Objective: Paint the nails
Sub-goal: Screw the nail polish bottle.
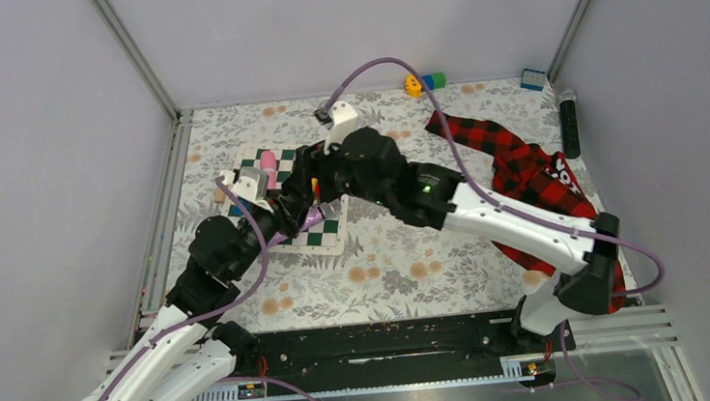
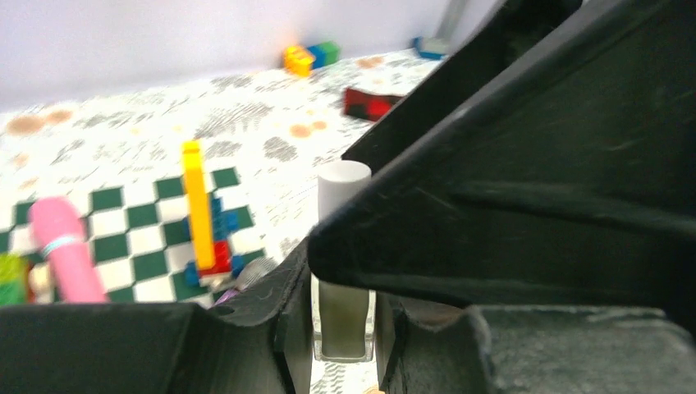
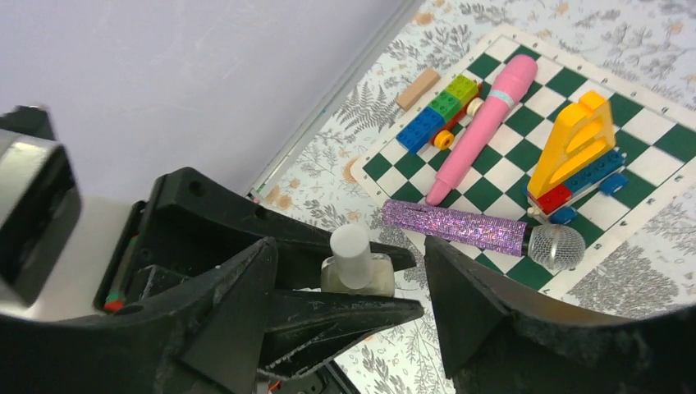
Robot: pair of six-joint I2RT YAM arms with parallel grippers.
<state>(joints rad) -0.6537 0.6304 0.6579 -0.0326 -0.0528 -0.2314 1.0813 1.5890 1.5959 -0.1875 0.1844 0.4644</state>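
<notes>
**Ana:** Grey walls close in a table (image 1: pixel 377 276) under a leaf-print cloth. What sits at the left?

**Ben:** At ten o'clock from the table's middle lies a green-and-white checkered board (image 3: pixel 525 156). On it, seen from the right wrist, are a block car (image 3: pixel 435 115), a pink stick (image 3: pixel 484 123), a glittery purple microphone (image 3: pixel 460 226) and a yellow block build (image 3: pixel 579 139).

**Ana:** And the left gripper?

**Ben:** The left gripper (image 2: pixel 343 287) is clamped tight on a polish bottle (image 2: pixel 343 320). The bottle stands upright, its glass body between the fingers and its white cap (image 2: pixel 343 185) above them.

**Ana:** The right gripper?

**Ben:** The right gripper (image 3: pixel 349 246) hangs over the bottle with its jaws spread wide. One finger is on each side of the cap, neither touches it, and it holds nothing.

**Ana:** Further right?

**Ben:** At twelve o'clock, by the back wall, there are yellow and green blocks (image 1: pixel 423 83).

**Ana:** Where are the nails?

**Ben:** At three o'clock a red-and-black plaid sleeve (image 1: pixel 523 166) lies crumpled, well apart from both grippers. The nails are too small to make out in any view. A blue block (image 1: pixel 532 78) sits in the one o'clock corner, with a dark cylinder (image 1: pixel 568 124) at two.
</notes>
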